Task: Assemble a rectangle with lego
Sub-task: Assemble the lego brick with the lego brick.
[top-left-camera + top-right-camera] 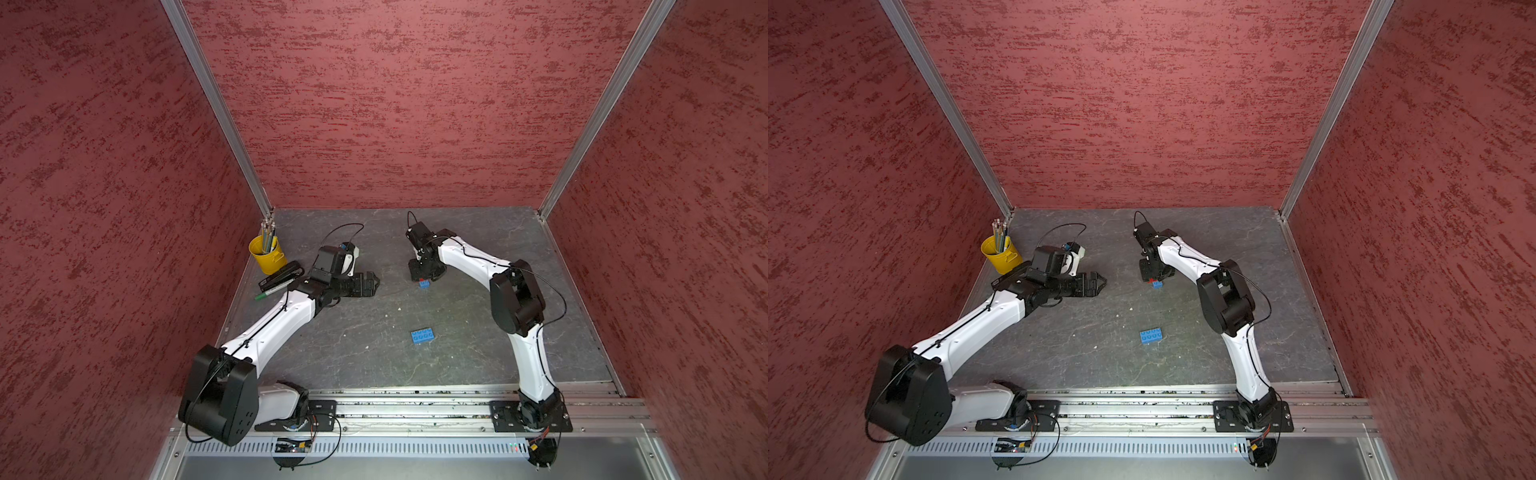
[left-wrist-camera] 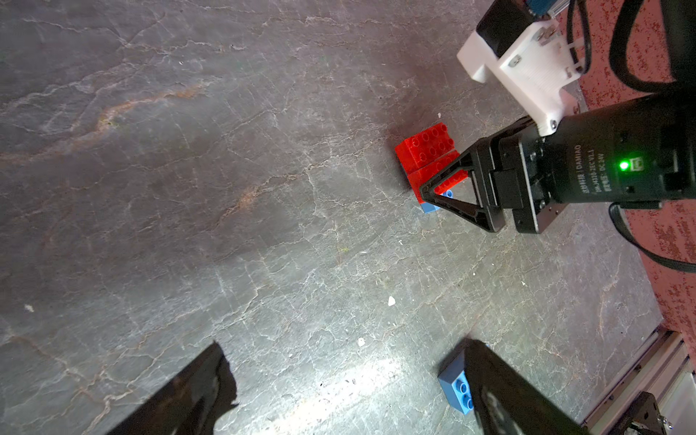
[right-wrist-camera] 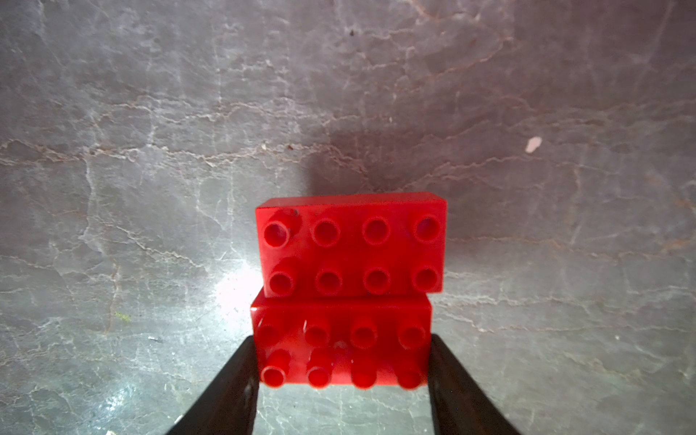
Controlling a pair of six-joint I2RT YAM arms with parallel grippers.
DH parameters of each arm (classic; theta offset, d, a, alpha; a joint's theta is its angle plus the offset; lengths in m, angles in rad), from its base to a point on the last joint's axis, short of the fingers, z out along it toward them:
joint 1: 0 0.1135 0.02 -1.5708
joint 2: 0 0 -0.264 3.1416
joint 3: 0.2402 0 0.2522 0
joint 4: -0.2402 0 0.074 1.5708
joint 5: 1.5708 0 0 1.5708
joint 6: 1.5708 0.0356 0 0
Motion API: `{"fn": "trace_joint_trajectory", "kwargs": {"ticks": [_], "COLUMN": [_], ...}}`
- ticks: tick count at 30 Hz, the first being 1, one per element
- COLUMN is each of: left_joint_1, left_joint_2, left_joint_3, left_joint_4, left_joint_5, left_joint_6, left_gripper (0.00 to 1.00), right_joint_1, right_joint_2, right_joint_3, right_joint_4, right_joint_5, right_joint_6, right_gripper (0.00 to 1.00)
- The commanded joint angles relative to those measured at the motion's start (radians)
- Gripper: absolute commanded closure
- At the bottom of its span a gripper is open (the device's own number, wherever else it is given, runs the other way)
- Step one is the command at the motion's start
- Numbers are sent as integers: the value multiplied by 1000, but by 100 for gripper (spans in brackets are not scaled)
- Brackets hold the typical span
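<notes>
rt gripper (image 1: 1154, 277) over red/blue bricks (image 1: 1157, 284), spare blue brick (image 1: 1151, 336) apart

At the far left corner of the dark grey, stone-veined tabletop (image 1: 457, 361) we find a small yellow metal bucket (image 1: 270, 257) holding a bundle of upright pencils (image 1: 268, 235). Just in front of it we make out a flat black stapler-like device (image 1: 281, 275) with a green marker pen (image 1: 269, 293) just beside it. Around the table we see mottled red textured walls (image 1: 374, 104) and aluminium corner posts (image 1: 218, 108).
</notes>
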Motion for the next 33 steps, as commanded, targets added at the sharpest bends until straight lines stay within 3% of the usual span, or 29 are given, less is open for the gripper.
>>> {"fn": "trace_joint_trajectory", "kwargs": {"ticks": [1, 33], "left_joint_1": [0, 1], "left_joint_2": [-16, -23], "left_joint_3": [-14, -7], "left_joint_4": [21, 5], "left_joint_5": [-7, -12], "left_joint_6": [19, 20], "left_gripper": [0, 0], "right_joint_1": [-18, -17], "right_joint_2": [64, 64], "right_joint_3": [-32, -82], "right_joint_4": [-43, -34], "right_joint_5": [11, 64], "right_joint_6": [-5, -13], "right_gripper": [45, 43]}}
